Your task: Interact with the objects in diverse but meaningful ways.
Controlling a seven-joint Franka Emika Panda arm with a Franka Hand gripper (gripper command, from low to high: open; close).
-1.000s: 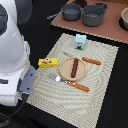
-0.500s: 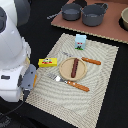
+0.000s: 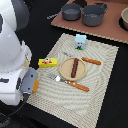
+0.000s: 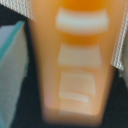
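A: Surface?

B: Dark tabletop (image 3: 22, 27) with a beige woven placemat (image 3: 105, 75) on it. A brown board (image 3: 112, 30) lies along the far edge. No more of the room shows.

A: End effector?

B: Low at the exterior view's left, off the near corner of the placemat, mostly hidden by the white arm (image 3: 12, 50). An orange ridged bread block (image 3: 35, 85) sits at its tip. The wrist view is filled by that block (image 4: 75, 65), blurred, so it looks clamped on it, but the fingers themselves don't show. Can't tell for sure.

A: Other items?

B: The flat yellow box (image 3: 46, 62) is nearest, just beyond the end effector at the placemat edge. Further out is the round tan plate (image 3: 64, 73), with the dark brown sausage (image 3: 74, 67) lying across it. An orange-handled fork lies on the plate's near side, a second orange-handled utensil (image 3: 91, 61) on its far side. The white-and-blue carton (image 3: 80, 42) stands upright beyond the plate.

A: Obstructions?

B: Two grey pots (image 3: 82, 12) and a bowl (image 3: 124, 17) on the brown board, well apart from the end effector.
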